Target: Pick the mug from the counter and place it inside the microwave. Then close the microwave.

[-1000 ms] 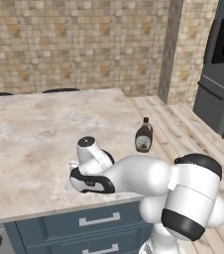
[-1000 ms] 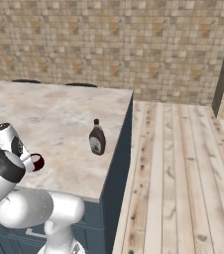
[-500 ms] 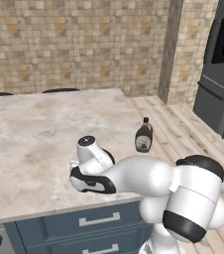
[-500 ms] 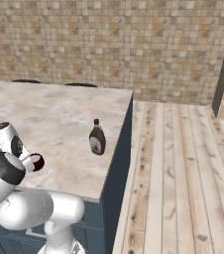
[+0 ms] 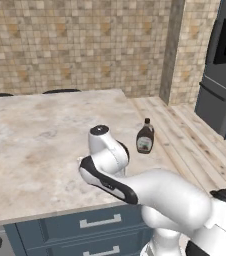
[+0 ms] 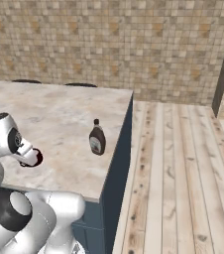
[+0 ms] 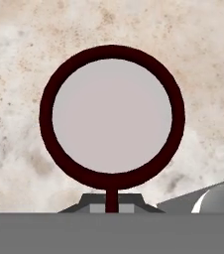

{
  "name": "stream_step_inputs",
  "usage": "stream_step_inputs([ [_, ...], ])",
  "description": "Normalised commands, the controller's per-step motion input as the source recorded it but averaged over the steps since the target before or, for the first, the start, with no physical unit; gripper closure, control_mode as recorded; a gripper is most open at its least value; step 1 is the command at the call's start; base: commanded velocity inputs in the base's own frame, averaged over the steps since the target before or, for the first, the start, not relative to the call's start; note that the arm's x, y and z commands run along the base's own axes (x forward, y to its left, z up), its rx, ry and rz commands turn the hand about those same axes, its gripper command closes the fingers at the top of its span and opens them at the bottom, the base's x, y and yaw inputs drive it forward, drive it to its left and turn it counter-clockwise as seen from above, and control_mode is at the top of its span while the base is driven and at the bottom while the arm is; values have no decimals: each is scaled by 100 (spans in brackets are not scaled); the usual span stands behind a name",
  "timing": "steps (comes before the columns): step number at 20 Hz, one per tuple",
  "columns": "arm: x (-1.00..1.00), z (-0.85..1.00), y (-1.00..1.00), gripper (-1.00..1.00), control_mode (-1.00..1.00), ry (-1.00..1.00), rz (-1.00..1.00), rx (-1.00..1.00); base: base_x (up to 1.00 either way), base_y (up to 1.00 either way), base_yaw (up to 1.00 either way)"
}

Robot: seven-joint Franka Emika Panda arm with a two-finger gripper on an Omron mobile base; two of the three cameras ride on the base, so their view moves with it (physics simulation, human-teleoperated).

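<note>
Hand view: the mug is seen from straight above at the frame's centre, held by the gripper above the counter, its handle toward the bottom edge. In the right base view the mug shows at left, partly hidden by the arm, the bottle well apart. The gripper is closed on the handle.
</note>
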Motion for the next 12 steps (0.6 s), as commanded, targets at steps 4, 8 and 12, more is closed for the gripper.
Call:
stream_step_inputs([
  [4, -16, 48, -61, 100, -100, 0, 24, 0, 0, 0, 0],
  [8, 0, 22, -63, 100, -100, 1, 21, 0, 0, 0, 0],
  [12, 0, 30, -64, 100, -100, 2, 21, 0, 0, 0, 0],
])
